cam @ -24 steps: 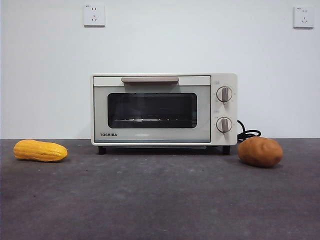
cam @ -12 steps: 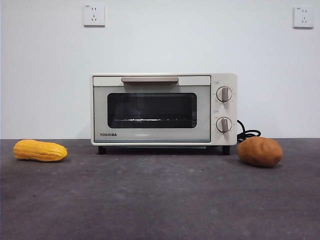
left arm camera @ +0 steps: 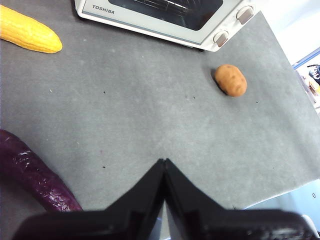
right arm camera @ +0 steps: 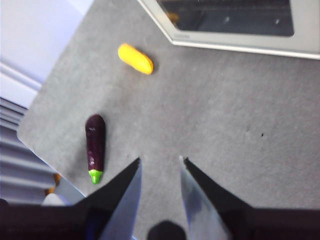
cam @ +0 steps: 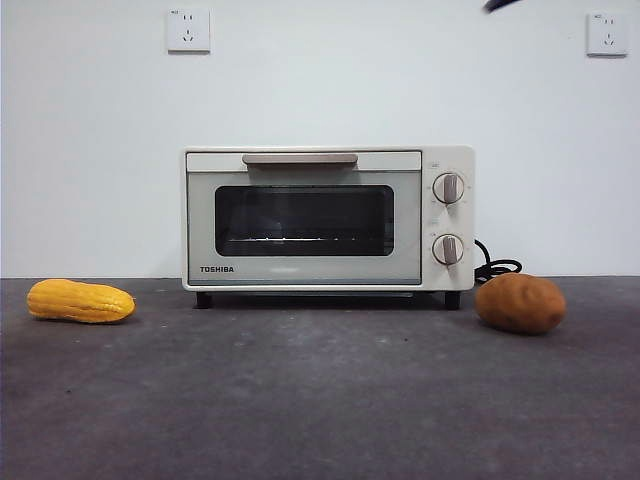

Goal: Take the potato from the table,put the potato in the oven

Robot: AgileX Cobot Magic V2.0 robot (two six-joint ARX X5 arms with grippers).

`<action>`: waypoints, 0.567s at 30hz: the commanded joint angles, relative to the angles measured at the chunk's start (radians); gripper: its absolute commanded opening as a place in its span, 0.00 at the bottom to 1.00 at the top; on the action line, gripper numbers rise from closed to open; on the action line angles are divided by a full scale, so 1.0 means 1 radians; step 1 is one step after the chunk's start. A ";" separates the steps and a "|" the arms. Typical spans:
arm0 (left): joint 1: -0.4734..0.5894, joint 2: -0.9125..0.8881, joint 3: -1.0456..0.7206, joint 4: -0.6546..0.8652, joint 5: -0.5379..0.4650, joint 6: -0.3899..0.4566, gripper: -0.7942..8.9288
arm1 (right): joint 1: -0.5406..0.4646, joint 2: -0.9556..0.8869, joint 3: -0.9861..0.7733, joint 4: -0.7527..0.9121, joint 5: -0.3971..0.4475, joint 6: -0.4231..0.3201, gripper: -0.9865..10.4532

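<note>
The orange-brown potato lies on the dark grey table, just right of the cream-white oven, whose glass door is closed. The left wrist view shows the potato well ahead of my left gripper, which is shut with nothing in it above bare table. My right gripper is open and empty, high over the table, with the oven ahead of it; the potato is out of that view. A black arm tip shows at the top edge of the front view.
A yellow corn cob lies left of the oven. A purple eggplant lies near the table's front edge, close to the left gripper. The oven's black cord coils behind the potato.
A black arm tip has come into the front view at the top right edge. The potato, corn and oven have not moved.
</note>
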 commanded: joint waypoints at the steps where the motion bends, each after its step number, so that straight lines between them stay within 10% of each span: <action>1: 0.002 0.005 0.002 0.003 0.000 0.019 0.08 | 0.024 0.043 0.016 0.035 0.027 0.008 0.21; 7: 0.002 0.026 0.002 0.004 0.000 0.029 0.08 | 0.047 0.148 0.052 0.165 0.032 0.069 0.40; 17: 0.002 0.088 0.002 0.057 0.002 0.041 0.08 | 0.050 0.258 0.107 0.156 0.033 0.076 0.40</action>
